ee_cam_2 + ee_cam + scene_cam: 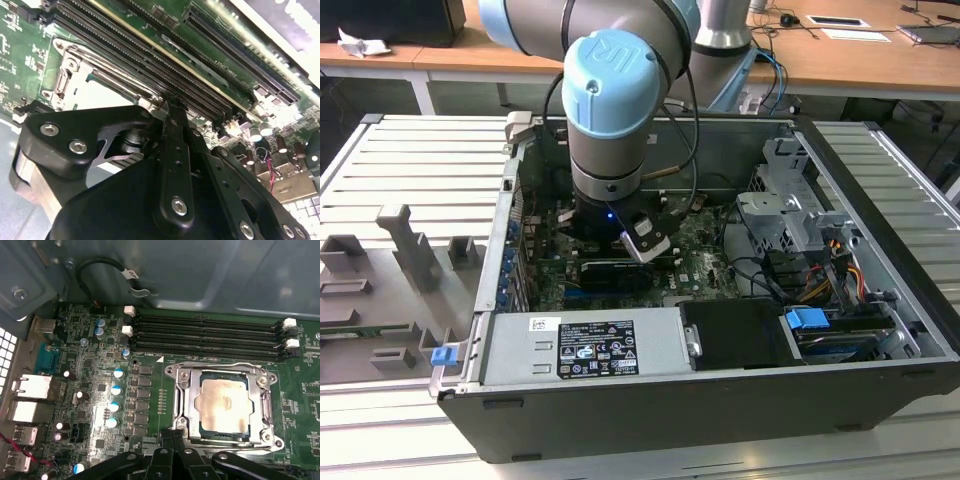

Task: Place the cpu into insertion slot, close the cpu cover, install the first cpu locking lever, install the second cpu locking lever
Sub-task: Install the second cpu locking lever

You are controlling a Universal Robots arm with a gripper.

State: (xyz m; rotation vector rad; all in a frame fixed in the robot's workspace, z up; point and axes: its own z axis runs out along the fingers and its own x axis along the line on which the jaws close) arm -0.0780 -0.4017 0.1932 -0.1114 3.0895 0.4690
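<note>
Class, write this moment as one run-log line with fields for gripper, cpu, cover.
gripper: at the socket's edge, fingers together, empty | cpu: seated in insertion slot | cpu cover: down over cpu

Long black memory slots (207,335) are running across the green circuit board (90,390) beside a row of blue-topped capacitors (115,399). In the exterior view, a blue-tabbed drive cage (810,322) is sitting inside the open computer case (720,400), and grey moulded fixtures (410,250) are standing on the slatted table (420,160).

the arm (620,110) points down at a slight tilt, its gripper (172,436) with fingertips pressed together, holding nothing.
</note>
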